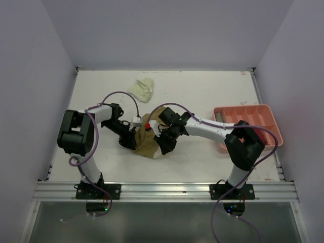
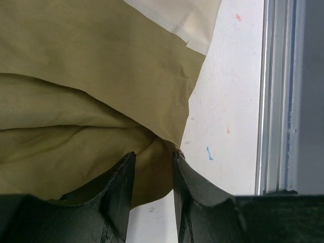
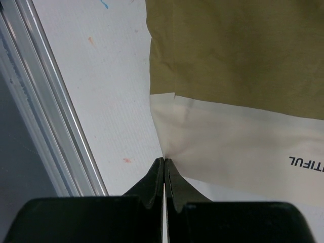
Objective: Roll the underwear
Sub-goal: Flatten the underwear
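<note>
An olive-tan underwear point(image 1: 147, 146) with a cream waistband point(image 3: 238, 147) lies partly lifted between both arms, near the front of the table. My left gripper point(image 2: 152, 158) is part open at a bunched fold of its olive cloth point(image 2: 91, 76), which fills the gap between the fingers. In the top view that gripper point(image 1: 130, 142) is at the garment's left side. My right gripper point(image 3: 164, 161) is shut, pinching a corner of the cream waistband, and sits at the garment's right side point(image 1: 162, 149). A pale yellow-green underwear point(image 1: 142, 90) lies crumpled at the back. A small bright red part shows beside the white mount on my right gripper.
A salmon-pink compartment tray point(image 1: 263, 114) sits at the right edge, with a grey roll point(image 1: 218, 116) at its left end. An aluminium rail point(image 2: 276, 101) point(image 3: 50, 116) runs along the table's front edge, close to both grippers. White walls enclose the table.
</note>
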Controlling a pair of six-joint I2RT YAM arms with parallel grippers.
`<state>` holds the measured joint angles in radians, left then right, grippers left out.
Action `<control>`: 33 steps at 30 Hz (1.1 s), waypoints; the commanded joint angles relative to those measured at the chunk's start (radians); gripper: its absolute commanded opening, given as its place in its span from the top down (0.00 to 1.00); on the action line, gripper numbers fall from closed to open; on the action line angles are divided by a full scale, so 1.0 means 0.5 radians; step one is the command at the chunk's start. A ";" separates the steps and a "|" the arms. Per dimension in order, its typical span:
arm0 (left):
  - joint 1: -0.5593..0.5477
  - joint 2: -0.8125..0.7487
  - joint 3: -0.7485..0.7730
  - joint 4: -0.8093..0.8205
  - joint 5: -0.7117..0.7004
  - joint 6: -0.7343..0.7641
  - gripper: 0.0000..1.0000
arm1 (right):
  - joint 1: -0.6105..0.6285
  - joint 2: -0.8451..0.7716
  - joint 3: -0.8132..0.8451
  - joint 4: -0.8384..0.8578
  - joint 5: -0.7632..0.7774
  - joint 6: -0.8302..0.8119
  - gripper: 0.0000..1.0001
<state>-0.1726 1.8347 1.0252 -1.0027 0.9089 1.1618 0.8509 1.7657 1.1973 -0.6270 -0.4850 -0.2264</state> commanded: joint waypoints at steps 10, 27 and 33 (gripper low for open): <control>0.161 -0.098 0.201 0.039 0.133 -0.375 0.59 | 0.007 -0.108 -0.023 -0.007 0.019 -0.029 1.00; -0.026 0.061 0.137 -0.019 0.078 -0.471 0.60 | 0.007 -0.147 -0.060 -0.004 0.022 -0.026 1.00; -0.078 0.132 0.152 0.008 0.014 -0.535 0.62 | 0.007 -0.150 -0.066 -0.007 0.013 -0.029 1.00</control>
<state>-0.1993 1.8908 1.0729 -0.9897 0.9215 0.9134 0.8509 1.7340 1.1690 -0.6285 -0.4843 -0.2283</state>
